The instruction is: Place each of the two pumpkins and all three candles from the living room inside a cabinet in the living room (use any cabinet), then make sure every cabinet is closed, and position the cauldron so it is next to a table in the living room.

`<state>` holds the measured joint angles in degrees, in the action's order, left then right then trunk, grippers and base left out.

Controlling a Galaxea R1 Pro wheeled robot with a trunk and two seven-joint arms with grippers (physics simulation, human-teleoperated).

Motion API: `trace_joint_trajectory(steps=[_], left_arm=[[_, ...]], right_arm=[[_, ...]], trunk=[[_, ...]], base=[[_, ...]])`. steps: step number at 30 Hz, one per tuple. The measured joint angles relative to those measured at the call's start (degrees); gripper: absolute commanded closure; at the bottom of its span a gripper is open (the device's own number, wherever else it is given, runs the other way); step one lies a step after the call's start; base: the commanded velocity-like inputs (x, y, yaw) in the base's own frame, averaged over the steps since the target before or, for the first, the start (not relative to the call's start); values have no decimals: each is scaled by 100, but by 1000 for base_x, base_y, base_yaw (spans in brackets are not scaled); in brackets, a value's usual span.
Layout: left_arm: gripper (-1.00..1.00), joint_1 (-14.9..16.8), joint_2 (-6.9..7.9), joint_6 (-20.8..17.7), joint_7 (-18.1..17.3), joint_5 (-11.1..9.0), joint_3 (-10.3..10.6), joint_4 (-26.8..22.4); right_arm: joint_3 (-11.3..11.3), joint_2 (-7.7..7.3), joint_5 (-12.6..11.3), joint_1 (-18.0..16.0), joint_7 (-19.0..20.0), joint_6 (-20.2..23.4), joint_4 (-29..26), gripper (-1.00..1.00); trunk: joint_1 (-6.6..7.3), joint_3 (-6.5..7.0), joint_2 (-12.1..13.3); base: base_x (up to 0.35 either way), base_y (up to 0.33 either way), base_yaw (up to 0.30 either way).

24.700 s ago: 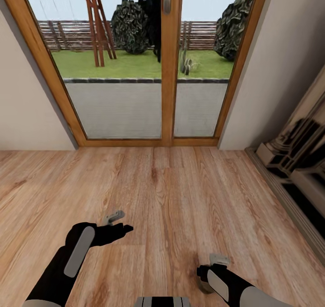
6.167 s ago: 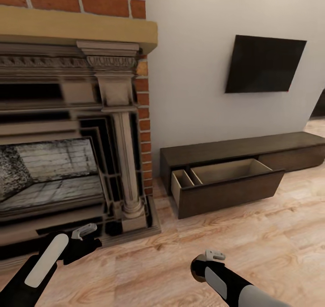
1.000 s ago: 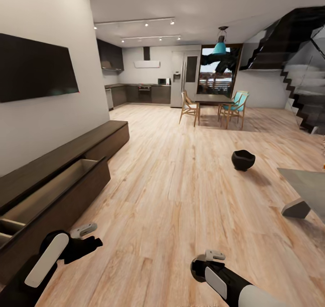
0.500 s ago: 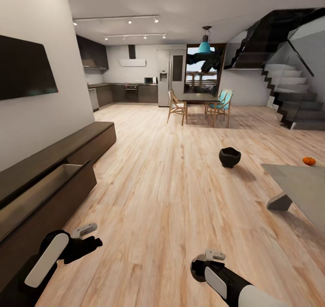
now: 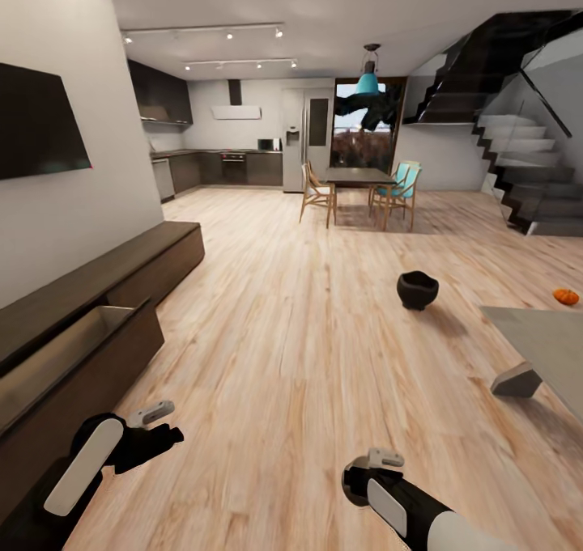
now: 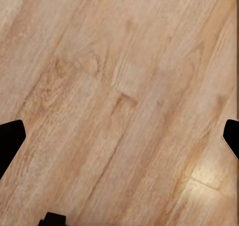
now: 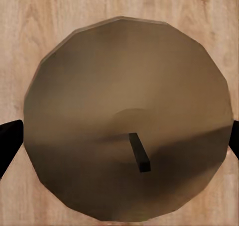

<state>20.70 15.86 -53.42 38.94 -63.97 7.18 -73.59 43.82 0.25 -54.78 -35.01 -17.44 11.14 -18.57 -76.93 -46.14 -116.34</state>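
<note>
left fingers (image 6: 119, 136) apart | right fingers (image 7: 119, 136) clamp candle (image 7: 129, 119) | table (image 5: 546, 336) cut off

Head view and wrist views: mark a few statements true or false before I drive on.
1. The cabinet has a drawer pulled open. True.
2. The cauldron stands on the table. False: it sits on the floor, apart from the table.
3. The right gripper has a candle between its jaws. True.
4. The left gripper carries a pumpkin. False: its jaws are open over bare floor.
</note>
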Motion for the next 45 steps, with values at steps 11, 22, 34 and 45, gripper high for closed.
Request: trace_joint_trajectory(steps=[11,22,34,45], left_arm=[[-100,2,-1,1,-3,0,2,2],[-100,0,-2,-1,0,-5,0,0],[-100,0,-5,3,-6,1,0,6],[-100,0,0,2,-7,2,0,8]], right_arm=[[1,1,-3,1,0,-1,-1,100],[1,-3,-1,0,-1,2,6,100],[-2,5,2,0,0,1,6,100],[-2,5,2,0,0,1,6,100]], trunk=[[0,0,0],[0,0,0],[0,0,0],[0,0,0]], base=[[322,-111,-205],[322,-89,-18],[321,-88,0],[319,-80,0]])
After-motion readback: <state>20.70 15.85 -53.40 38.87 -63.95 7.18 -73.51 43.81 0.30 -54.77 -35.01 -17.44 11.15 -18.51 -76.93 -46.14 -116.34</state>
